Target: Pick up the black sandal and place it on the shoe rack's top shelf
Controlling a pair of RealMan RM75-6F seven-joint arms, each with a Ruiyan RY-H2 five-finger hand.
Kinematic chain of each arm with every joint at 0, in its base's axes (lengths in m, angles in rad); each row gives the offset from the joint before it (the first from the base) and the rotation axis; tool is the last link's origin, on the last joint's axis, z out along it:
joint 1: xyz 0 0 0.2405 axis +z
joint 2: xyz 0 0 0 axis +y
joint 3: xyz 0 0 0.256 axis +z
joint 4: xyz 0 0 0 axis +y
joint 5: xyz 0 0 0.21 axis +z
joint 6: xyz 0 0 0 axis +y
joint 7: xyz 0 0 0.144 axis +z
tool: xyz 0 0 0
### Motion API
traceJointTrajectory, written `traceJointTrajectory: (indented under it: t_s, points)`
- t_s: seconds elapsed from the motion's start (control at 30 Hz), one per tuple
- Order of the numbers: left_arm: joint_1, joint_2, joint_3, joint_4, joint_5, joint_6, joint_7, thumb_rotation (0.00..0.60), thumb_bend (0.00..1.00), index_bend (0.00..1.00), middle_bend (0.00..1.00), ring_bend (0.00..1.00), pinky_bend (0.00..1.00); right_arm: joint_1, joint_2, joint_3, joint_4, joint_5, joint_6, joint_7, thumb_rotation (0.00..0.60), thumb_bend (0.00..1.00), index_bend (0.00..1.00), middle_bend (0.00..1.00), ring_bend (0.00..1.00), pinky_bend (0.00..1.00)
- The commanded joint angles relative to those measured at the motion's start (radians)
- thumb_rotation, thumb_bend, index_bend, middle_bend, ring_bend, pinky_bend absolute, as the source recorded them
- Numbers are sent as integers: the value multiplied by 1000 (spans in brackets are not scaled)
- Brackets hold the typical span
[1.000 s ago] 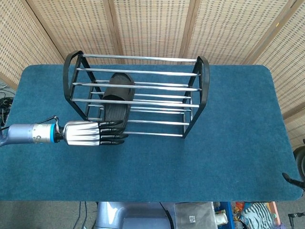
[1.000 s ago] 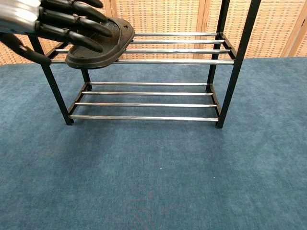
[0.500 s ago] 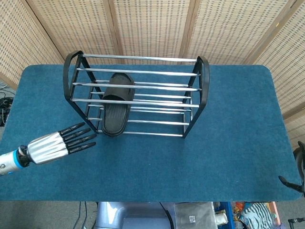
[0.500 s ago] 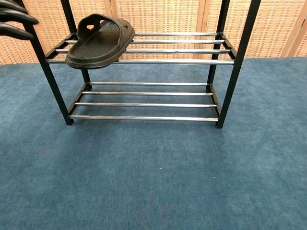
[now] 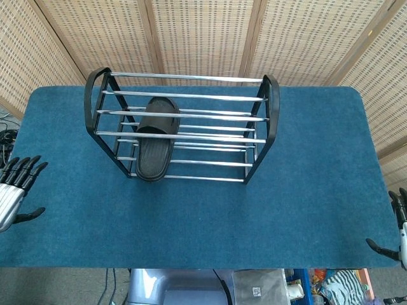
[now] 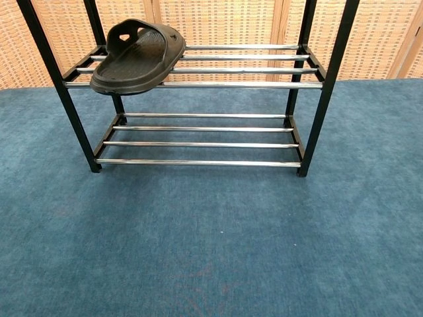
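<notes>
Left hand [image 5: 13, 190] withdrawn to table edge, open, well apart from black sandal [image 5: 154, 138].

1. Black rubber slide sandal [image 5: 154, 139] lies across the chrome rails of the black-framed metal shoe rack [image 5: 183, 126], at the rack's left end.
2. Rack stands on the blue-carpeted table [image 5: 305, 190], toward the far edge, left of centre.
3. Left hand [image 5: 13, 192] at the table's left edge, fingers spread, holding nothing.
4. Right hand [image 5: 399, 229] at the near right corner, mostly cut off.
</notes>
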Motion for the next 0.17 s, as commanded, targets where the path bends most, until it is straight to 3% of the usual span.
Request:
traceJointTrajectory:
  t_s: [0.03,0.17]
  points:
    - [66,-16,-55,-82,-65,35,-14,600,159,0,0,0,0,-3,-2,-6,2,-14,7,-4,600,0,0,0,0,0]
    - [106,-22,-83,-143,-75,71,31,600,158,0,0,0,0,-6,-4,-11,5,-27,13,-4,600,0,0,0,0,0]
